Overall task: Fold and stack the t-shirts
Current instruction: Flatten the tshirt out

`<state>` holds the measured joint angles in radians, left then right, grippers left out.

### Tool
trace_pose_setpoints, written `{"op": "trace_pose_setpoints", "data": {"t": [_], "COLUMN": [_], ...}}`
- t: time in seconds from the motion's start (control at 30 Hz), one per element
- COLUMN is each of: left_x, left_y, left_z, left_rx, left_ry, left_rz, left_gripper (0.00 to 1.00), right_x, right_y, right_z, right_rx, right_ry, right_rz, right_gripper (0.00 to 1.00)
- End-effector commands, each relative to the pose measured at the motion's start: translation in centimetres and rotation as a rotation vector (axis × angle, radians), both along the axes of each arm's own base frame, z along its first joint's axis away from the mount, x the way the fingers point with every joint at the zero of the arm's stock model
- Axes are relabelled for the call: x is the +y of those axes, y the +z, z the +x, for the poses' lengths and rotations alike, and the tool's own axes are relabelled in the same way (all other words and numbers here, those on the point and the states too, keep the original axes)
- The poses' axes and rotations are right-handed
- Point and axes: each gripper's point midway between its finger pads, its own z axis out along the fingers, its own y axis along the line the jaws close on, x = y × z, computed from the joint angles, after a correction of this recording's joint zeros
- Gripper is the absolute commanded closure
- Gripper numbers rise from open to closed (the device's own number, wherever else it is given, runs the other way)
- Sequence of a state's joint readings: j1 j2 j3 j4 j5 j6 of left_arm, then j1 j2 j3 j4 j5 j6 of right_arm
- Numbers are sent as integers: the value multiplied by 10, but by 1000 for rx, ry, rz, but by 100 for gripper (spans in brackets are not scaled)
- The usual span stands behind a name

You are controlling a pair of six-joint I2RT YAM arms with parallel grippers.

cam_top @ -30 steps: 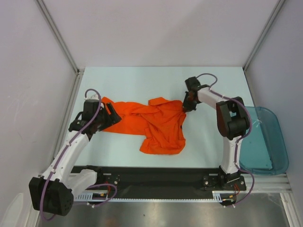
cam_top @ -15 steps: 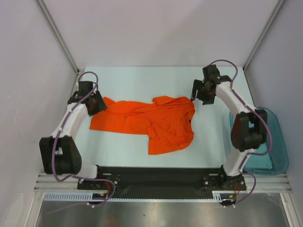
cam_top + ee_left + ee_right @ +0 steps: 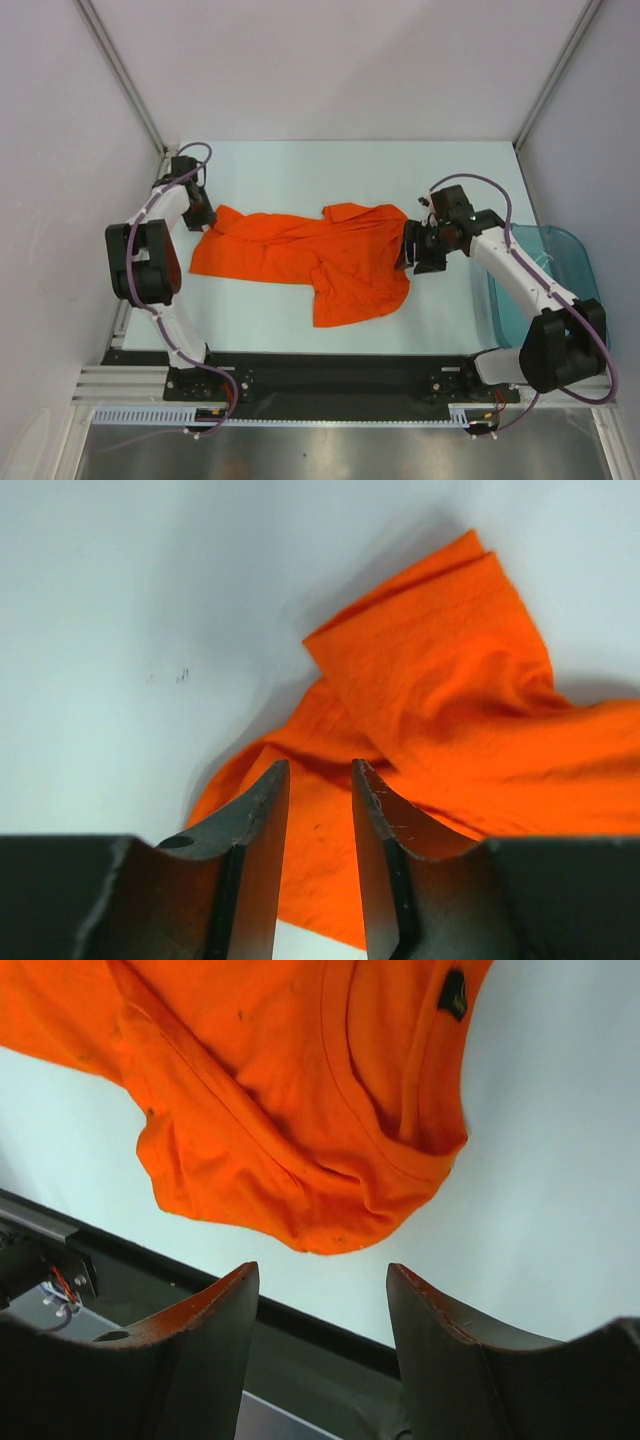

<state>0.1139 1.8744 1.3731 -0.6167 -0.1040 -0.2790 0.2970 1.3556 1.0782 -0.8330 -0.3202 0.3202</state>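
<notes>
My left hand (image 3: 320,772), open a little, and right hand (image 3: 322,1272), open wide, hang empty over opposite ends of the shirt (image 3: 320,262), probably to spread it.

White links and black joint housings on left arm (image 3: 163,208), frame left, and right arm (image 3: 515,275), frame right. Purple cables (image 3: 480,178) looped along both. Fingers (image 3: 255,865) of left gripper (image 3: 318,770) matt black, wedge-shaped.

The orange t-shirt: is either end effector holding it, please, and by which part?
Nothing is held: left end effector and right end effector are open, with no t-shirt fabric in either.
</notes>
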Motion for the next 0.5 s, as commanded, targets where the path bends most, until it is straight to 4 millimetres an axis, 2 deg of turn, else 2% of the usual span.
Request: {"op": "trace_pose_setpoints", "data": {"t": [0.0, 0.13, 0.3, 0.47], "left_x": [6, 12, 11, 10], "left_y": [7, -5, -11, -22], "left_z": [16, 16, 14, 15], "left_rx": [-20, 31, 46, 63], "left_ry": [14, 23, 35, 40], "left_rz": [17, 40, 36, 27], "left_gripper": [63, 61, 62, 62], "right_x": [3, 7, 16, 19], "right_y": [-4, -11, -9, -12], "right_z": [-9, -5, 8, 11], "right_rx": [24, 62, 50, 58], "right_ry": [16, 22, 24, 33], "right_rz": [34, 41, 81, 88], "right_gripper": [40, 40, 41, 41]}}
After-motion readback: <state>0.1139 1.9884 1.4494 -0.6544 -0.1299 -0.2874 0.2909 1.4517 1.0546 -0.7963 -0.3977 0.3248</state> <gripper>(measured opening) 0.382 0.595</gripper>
